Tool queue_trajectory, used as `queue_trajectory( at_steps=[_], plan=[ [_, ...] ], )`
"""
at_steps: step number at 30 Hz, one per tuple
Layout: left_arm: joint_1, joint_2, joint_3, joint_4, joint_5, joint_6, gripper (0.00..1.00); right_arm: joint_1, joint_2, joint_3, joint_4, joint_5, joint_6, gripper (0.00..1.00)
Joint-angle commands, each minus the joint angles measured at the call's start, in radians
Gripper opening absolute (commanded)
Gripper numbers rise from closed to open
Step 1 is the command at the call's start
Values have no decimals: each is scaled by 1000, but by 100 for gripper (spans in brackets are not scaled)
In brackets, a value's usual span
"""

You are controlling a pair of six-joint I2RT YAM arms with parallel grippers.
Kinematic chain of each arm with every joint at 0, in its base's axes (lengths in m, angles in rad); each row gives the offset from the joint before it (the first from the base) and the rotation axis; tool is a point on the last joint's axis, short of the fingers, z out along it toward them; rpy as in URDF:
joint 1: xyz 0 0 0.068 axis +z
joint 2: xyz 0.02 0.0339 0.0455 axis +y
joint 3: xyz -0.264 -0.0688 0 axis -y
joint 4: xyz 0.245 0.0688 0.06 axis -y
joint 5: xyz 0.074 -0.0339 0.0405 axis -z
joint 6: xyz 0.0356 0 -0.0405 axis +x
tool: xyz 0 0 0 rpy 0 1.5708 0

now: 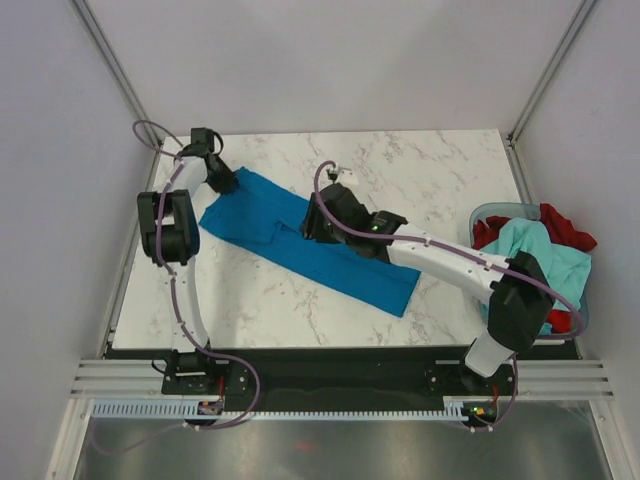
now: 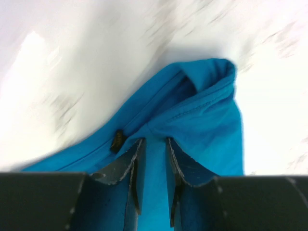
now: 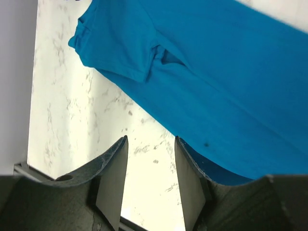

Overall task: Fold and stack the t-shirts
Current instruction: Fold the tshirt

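Right edge of frame: basket (image 1: 480, 212) on desk (image 1: 420, 170), mint shirt (image 1: 545, 250) and red shirt (image 1: 565, 225) heaped in it. Centre: blue shirt (image 1: 340, 265) lies flat, diagonal from upper left to lower right. Over its middle, right gripper (image 1: 312, 226) released, fingers apart. Upper left: left gripper (image 1: 225, 183) part open over blue shirt's far corner, nothing pinched between fingers.

Table (image 1: 420, 170): shirt (image 1: 320, 262) spread left of centre; basket (image 1: 488, 208) at right edge, other shirts (image 1: 540, 250) heaped inside.
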Motion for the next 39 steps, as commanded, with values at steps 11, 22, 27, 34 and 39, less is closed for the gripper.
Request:
queue_trajectory(
  at_steps=[11,22,27,34,39],
  plan=[
    [-116,-42,316,77,231,113,33,-42,-96,-9,-66,112,-104,59],
    [-386,-409,-233,175,166,20,30,-88,-355,-165,-125,125,-118,60],
    [-525,-469,-485,298,200,-61,22,-114,-493,-192,-168,139,-140,58],
    [-671,-443,-579,304,157,-109,4,-139,-572,-201,-219,179,-146,58],
    [-693,-452,-674,301,119,-182,2,-139,-584,-218,-230,178,-132,58]
  ],
)
